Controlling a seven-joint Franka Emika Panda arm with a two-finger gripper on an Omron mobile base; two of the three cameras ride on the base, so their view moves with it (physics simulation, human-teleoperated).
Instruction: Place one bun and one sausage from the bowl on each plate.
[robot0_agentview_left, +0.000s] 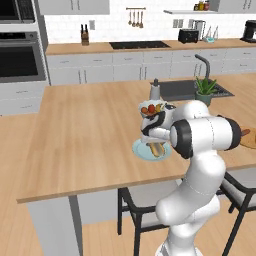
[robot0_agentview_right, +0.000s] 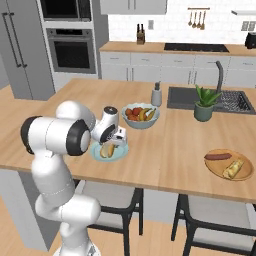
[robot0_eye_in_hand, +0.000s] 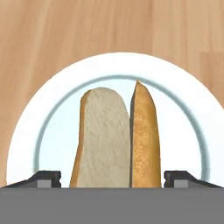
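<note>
A split golden bun (robot0_eye_in_hand: 116, 135) lies on the pale light-blue plate (robot0_eye_in_hand: 26, 131) near the island's front edge. My gripper (robot0_eye_in_hand: 112, 177) hovers just above it, open, its fingertips (robot0_eye_in_hand: 46, 178) wide apart on either side of the bun with nothing held. From the base cameras the hand (robot0_agentview_right: 118, 140) sits over that plate (robot0_agentview_right: 120, 154), (robot0_agentview_left: 137, 149) and its bun (robot0_agentview_right: 106, 150), (robot0_agentview_left: 156, 149). The tan plate (robot0_agentview_right: 247, 176), far right, carries a sausage (robot0_agentview_right: 218, 156) and a bun (robot0_agentview_right: 233, 168). The dark bowl is out of view.
A pale bowl of colourful fruit (robot0_agentview_right: 140, 115) stands just behind the blue plate. Further back are a soap bottle (robot0_agentview_right: 157, 95), a potted plant (robot0_agentview_right: 204, 102) and the sink (robot0_agentview_right: 210, 97). Stools (robot0_agentview_right: 117, 200) stand under the counter's front edge.
</note>
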